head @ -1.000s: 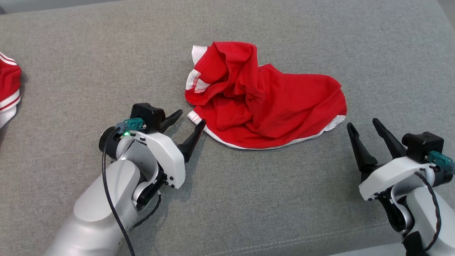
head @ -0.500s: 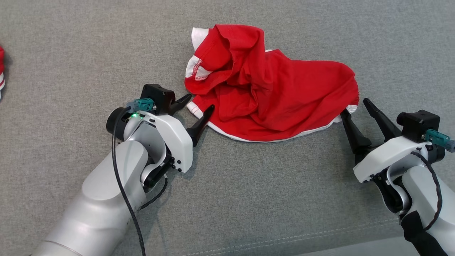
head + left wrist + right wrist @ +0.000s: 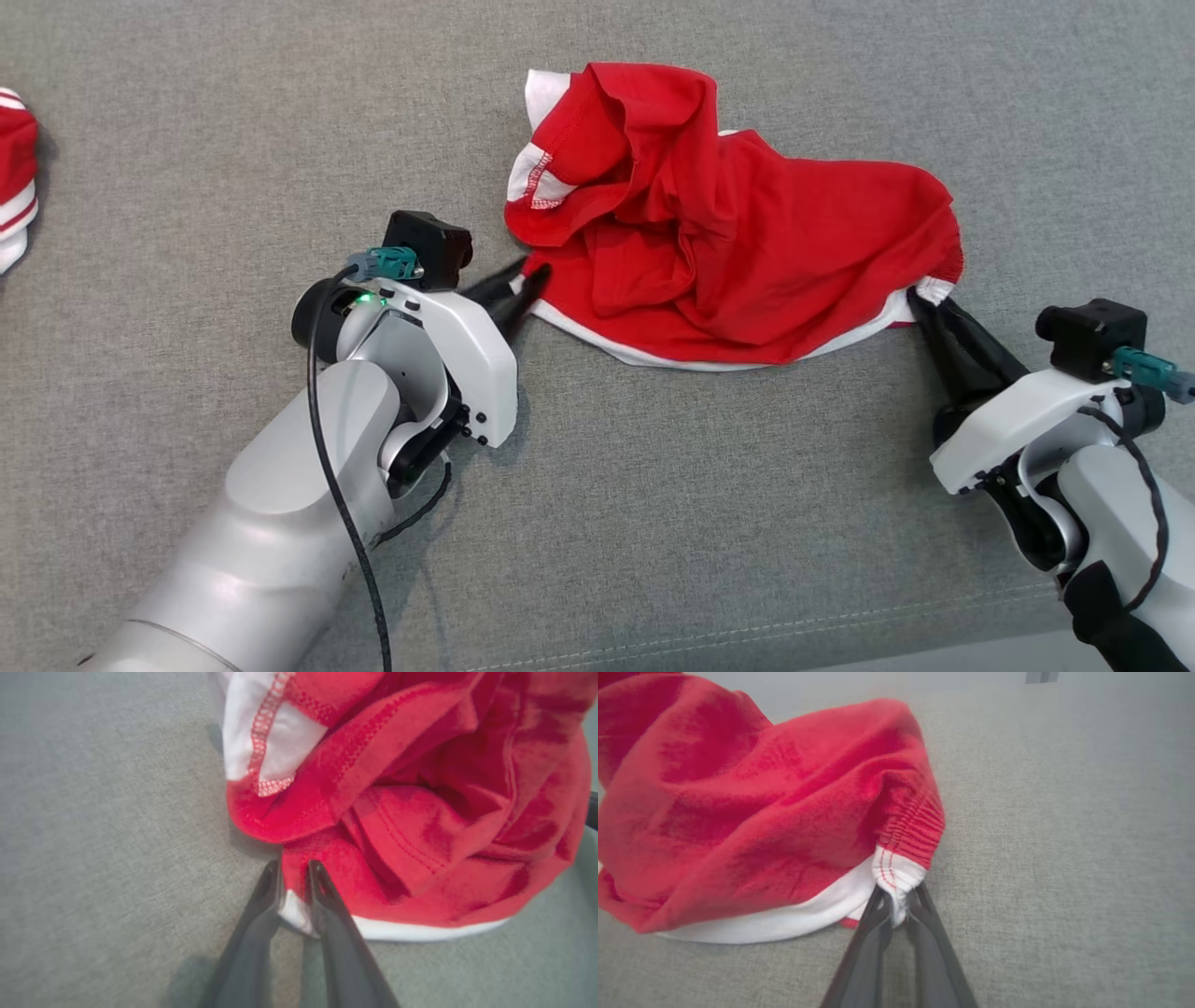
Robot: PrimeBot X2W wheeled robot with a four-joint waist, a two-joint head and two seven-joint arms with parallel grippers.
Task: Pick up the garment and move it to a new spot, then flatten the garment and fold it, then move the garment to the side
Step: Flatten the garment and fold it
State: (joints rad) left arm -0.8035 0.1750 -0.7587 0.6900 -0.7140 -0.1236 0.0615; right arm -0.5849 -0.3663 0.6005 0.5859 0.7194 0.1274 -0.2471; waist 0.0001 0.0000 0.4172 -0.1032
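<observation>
The red garment (image 3: 738,252) lies crumpled in the upper centre of the head view, on the grey fabric surface (image 3: 653,523). My left end effector (image 3: 527,278) is clamped on its lower-left white-edged corner. My right end effector (image 3: 924,303) pinches the white hem at its right end.

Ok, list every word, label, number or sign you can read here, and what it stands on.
None to read.
The red garment shows only white trim and stitching, no print or tag.
The grey cushion is plain.
The other red cloth at the left edge has only white stripes.
</observation>
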